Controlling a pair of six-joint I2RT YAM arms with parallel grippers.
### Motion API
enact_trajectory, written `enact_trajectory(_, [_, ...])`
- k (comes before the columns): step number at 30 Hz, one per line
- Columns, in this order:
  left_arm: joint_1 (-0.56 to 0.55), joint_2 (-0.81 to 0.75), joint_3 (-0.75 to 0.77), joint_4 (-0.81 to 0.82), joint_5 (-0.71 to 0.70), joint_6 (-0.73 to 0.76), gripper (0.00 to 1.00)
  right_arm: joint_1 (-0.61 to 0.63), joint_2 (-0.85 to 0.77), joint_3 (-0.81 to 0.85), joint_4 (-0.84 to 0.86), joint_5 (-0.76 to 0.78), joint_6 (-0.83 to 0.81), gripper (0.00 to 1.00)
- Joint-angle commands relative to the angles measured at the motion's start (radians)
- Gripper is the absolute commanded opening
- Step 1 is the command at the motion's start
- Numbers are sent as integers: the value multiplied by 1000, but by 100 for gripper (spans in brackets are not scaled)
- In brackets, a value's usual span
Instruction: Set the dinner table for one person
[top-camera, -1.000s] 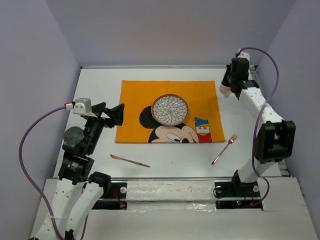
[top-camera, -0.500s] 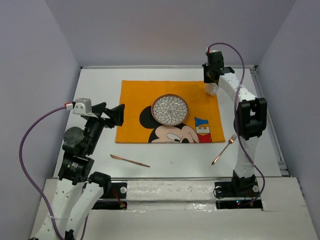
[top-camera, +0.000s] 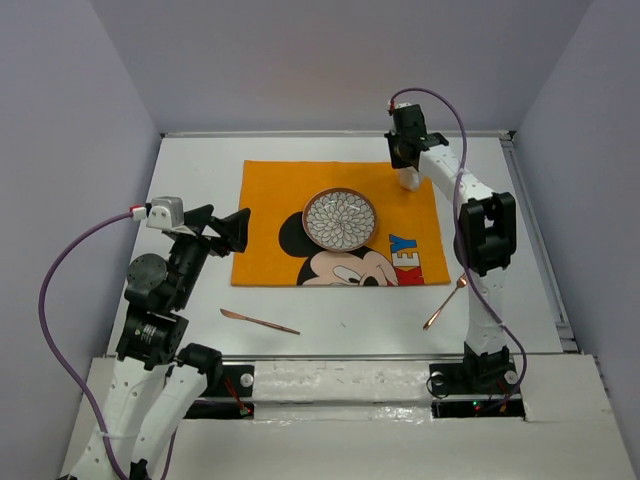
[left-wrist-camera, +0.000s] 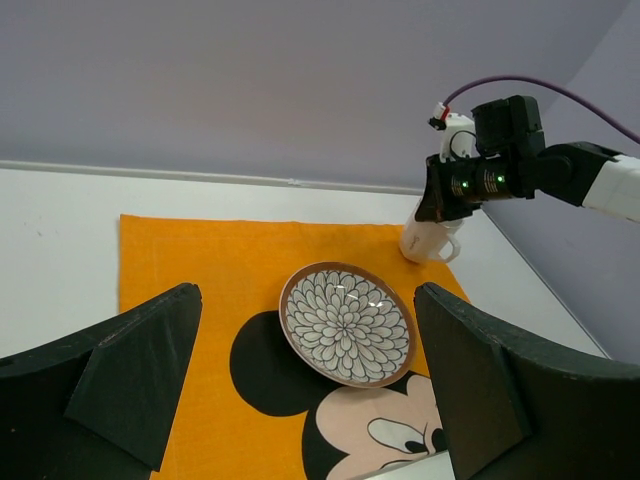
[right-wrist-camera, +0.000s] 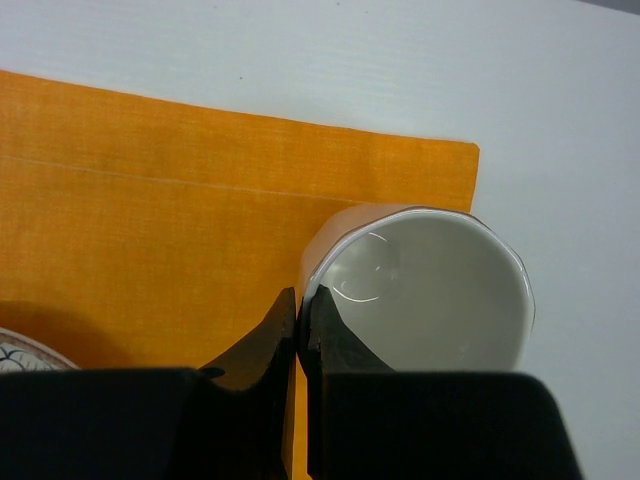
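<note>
The white dinner table (top-camera: 190, 180) carries an orange Mickey Mouse mat (top-camera: 270, 220) with a flower-patterned plate (top-camera: 341, 219) in its middle. My right gripper (top-camera: 405, 160) is shut on the rim of a white mug (top-camera: 408, 180), one finger inside and one outside. In the right wrist view the gripper (right-wrist-camera: 300, 300) holds the mug (right-wrist-camera: 440, 300) upright over the mat's far right corner (right-wrist-camera: 440, 170). My left gripper (top-camera: 235, 228) is open and empty, hanging by the mat's left edge. In the left wrist view it (left-wrist-camera: 305, 295) faces the plate (left-wrist-camera: 346, 323) and the mug (left-wrist-camera: 428, 240).
A copper knife (top-camera: 260, 321) lies on the table in front of the mat, to the left. A copper fork (top-camera: 447, 300) lies at the front right, beside the mat's near right corner. Grey walls close in the table on three sides.
My right arm has swung left with the mug, from past the mat's right edge to over its far right corner. The left arm has not moved.
</note>
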Motion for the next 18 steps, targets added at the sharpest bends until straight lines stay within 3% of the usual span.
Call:
enact_trajectory(1, [-5,-7,1,53,10,2,99,-11,2,68,51,64,-39,0])
enact_trajectory(8, [-5,-8,-1,53,17,5,99,-11,19,61,53,82,-45,1])
enact_trajectory(10, [-5,-7,1,53,15,5,99,-11,18,58,53,102,-32,7])
enact_trajectory(11, [-5,-7,1,53,10,3,99,-11,15,56,53,116,-22,16])
enact_trajectory(12, [-5,-8,1,52,3,3,99,-11,8,53,53,127,-13,38])
enact_trajectory(14, [-5,-5,2,49,-2,2,99,-11,-18,47,53,135,1,71])
enact_trajectory(17, [-6,-8,2,49,0,0,99,-11,-76,30,51,119,27,89])
enact_trajectory(18, [-6,-10,2,49,-2,0,99,-11,-97,18,53,116,65,90])
